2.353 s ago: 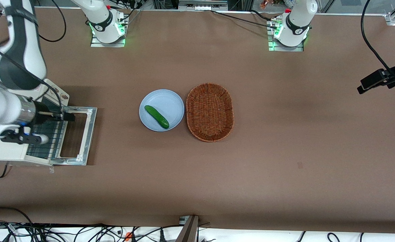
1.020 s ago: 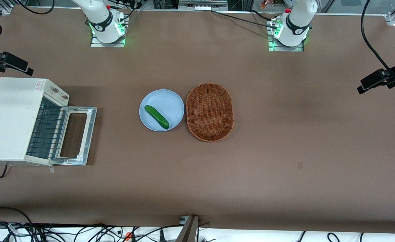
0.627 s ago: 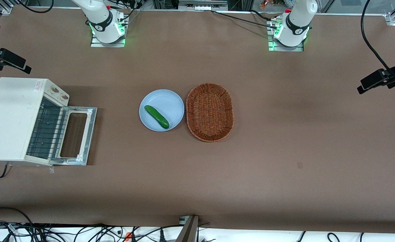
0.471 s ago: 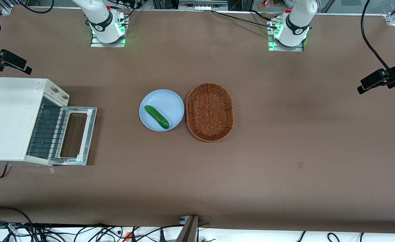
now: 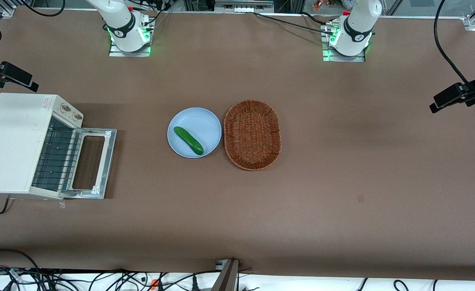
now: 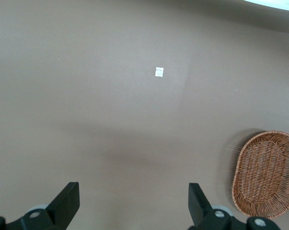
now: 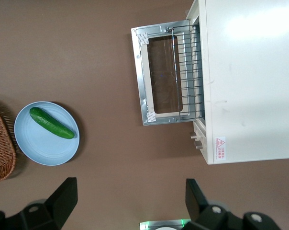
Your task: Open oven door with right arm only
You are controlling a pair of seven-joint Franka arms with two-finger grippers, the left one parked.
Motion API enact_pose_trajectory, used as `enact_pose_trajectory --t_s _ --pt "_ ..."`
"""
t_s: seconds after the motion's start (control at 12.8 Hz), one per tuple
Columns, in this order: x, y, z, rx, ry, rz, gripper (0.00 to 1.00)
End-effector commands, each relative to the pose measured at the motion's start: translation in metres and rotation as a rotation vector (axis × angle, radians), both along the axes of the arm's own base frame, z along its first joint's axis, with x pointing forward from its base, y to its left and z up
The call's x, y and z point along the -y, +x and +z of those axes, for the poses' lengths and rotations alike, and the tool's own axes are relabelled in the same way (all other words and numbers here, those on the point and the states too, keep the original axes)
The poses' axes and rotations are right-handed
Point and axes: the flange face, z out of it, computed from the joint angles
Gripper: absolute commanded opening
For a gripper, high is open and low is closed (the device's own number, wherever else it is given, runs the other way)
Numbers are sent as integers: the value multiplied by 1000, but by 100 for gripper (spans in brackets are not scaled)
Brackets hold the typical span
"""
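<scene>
The white oven [image 5: 15,141] stands at the working arm's end of the table. Its oven door [image 5: 108,161] lies folded down flat on the table in front of it, dark glass facing up, and the wire rack [image 5: 55,157] shows inside. In the right wrist view the oven [image 7: 250,81] and the flat door [image 7: 140,76] are seen from high above. My right gripper [image 7: 130,196] is open and empty, raised well above the table. In the front view it [image 5: 27,83] hangs farther from the camera than the oven, touching nothing.
A light blue plate [image 5: 180,117] with a green cucumber [image 5: 188,140] sits mid-table, beside a wicker basket [image 5: 252,134]. The basket also shows in the left wrist view [image 6: 266,172]. Both arm bases stand at the table edge farthest from the camera.
The right arm was over the oven mouth 2.4 s ago. It has lifted away toward the table's edge. In the last second it has barely moved. The door has stayed flat.
</scene>
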Motion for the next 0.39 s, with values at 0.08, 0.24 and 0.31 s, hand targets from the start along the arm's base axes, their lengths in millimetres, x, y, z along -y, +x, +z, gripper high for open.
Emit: enact_pose_trajectory --t_s 0.08,0.24,0.31 --pt "3 -1 4 6 -28 10 100" --pt "3 -1 3 5 -32 10 100" --pt "3 -1 4 7 -33 10 100"
